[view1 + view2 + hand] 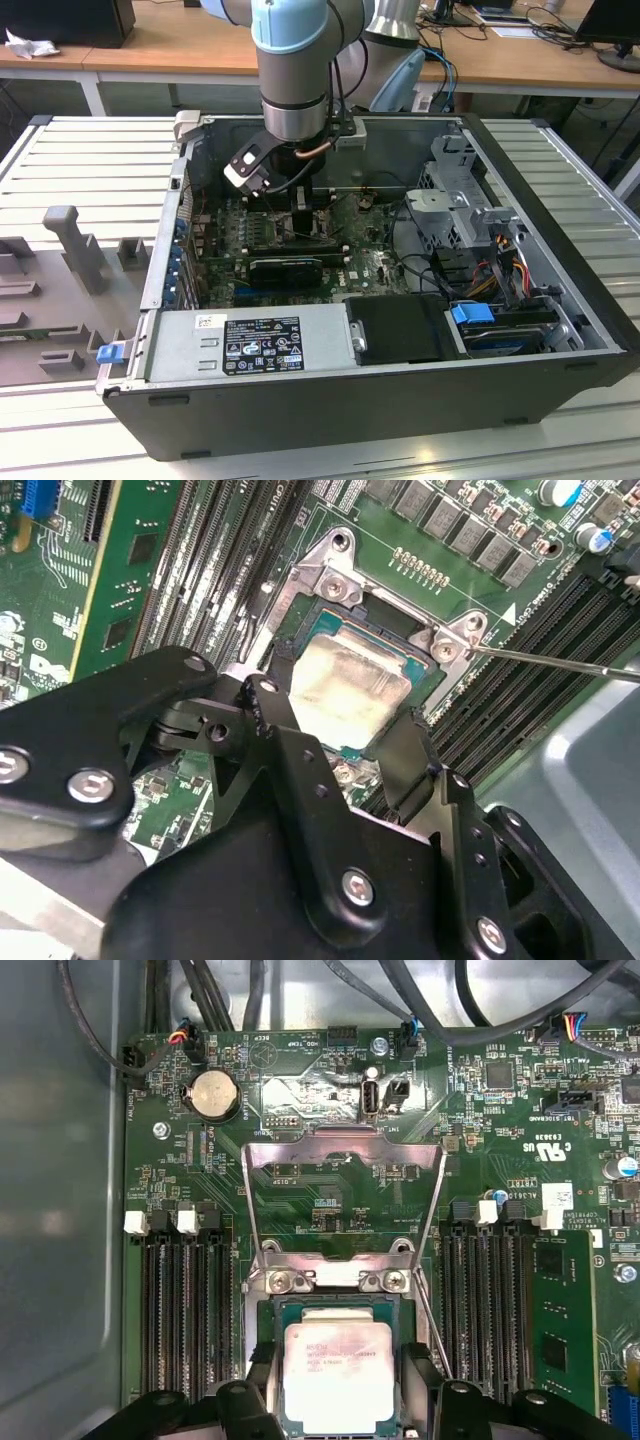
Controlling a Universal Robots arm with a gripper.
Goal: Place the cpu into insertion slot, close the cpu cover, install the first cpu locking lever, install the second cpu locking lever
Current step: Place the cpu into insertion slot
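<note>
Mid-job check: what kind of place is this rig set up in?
Probably a robotics lab or workshop: an open desktop computer case sits on a slatted metal workbench, with wooden desks carrying cables behind it.

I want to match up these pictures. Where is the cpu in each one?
Exterior view: hidden under the gripper, which reaches down into the computer case.
First wrist view: the cpu lies in the insertion slot, right at the gripper.
Second wrist view: the cpu, same slot, at the gripper.
Shared landmark: the black gripper, in all three.
</note>
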